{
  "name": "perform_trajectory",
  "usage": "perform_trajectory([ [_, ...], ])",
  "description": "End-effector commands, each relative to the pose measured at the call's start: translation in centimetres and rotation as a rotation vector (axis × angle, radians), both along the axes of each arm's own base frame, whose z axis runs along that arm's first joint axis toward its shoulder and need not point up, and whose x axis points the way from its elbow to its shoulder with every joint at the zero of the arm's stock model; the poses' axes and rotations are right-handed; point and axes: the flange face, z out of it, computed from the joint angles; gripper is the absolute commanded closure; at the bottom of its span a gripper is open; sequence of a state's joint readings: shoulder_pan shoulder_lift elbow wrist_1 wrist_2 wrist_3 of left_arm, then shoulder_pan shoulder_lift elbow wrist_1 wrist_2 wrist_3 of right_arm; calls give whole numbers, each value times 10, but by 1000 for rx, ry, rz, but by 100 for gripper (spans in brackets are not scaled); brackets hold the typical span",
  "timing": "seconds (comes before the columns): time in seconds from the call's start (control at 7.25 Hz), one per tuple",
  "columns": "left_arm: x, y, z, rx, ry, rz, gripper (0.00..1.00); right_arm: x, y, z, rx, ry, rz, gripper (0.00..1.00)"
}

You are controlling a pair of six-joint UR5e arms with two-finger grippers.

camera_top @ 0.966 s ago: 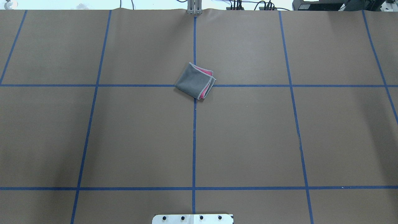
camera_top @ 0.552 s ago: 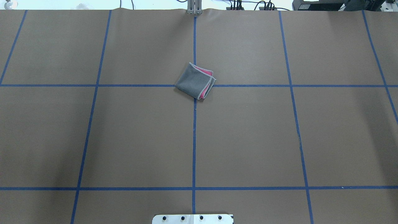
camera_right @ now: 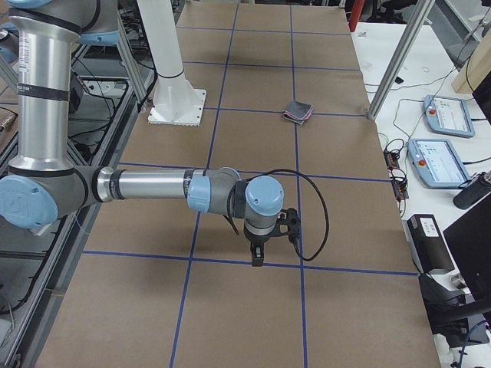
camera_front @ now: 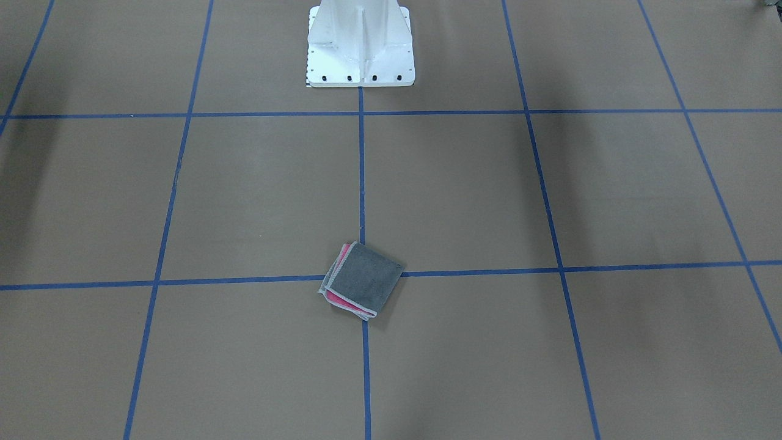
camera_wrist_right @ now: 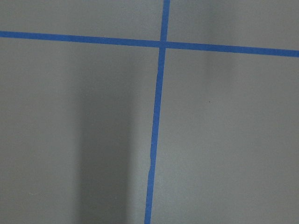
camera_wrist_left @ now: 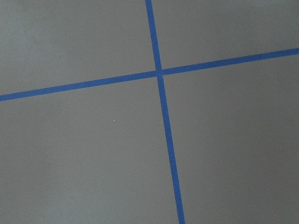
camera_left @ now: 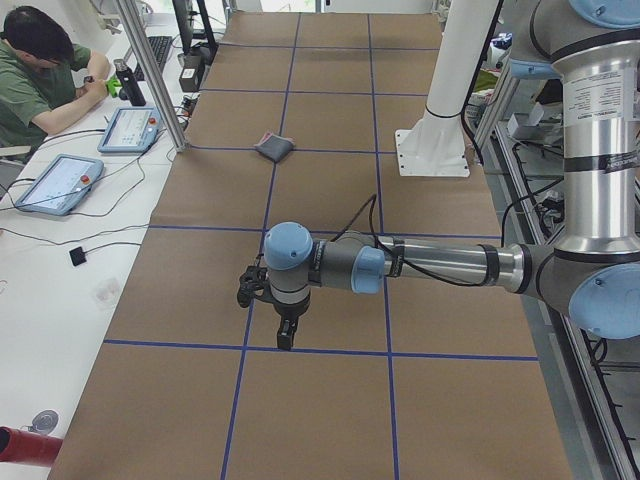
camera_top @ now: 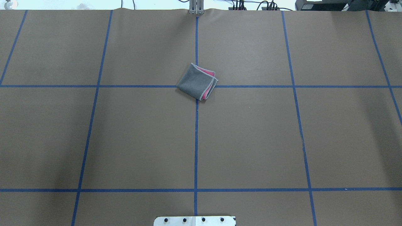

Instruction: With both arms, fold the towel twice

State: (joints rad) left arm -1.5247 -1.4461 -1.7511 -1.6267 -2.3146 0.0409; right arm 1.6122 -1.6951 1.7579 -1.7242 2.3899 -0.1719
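Table (camera_top: 141, 141): brown paper cover, blue tape grid.
Left arm (camera_left: 430, 265), right arm (camera_right: 146, 185): stretched low over opposite table ends, well apart from towel (camera_top: 196, 82).
Left gripper (camera_left: 285, 338), right gripper (camera_right: 257, 257): pointing down at table. Whether jaws are apart or together cannot be told from side views.
Towel location: central tape crossing. Compact layered square, grey face up, pink at edges.
Handling, judged: light, soft, limp; layers slide. Pinch stitched border corner through all layers.

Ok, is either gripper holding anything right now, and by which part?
Nothing is held: the towel lies folded on the table, well apart from the left gripper and the right gripper.
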Motion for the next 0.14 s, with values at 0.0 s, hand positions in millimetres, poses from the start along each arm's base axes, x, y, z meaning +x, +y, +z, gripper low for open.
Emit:
perform_trajectory([
  [0.0, 0, -2, -1, 2, 2, 1, 0, 2, -2, -2, 5, 0, 5, 0],
])
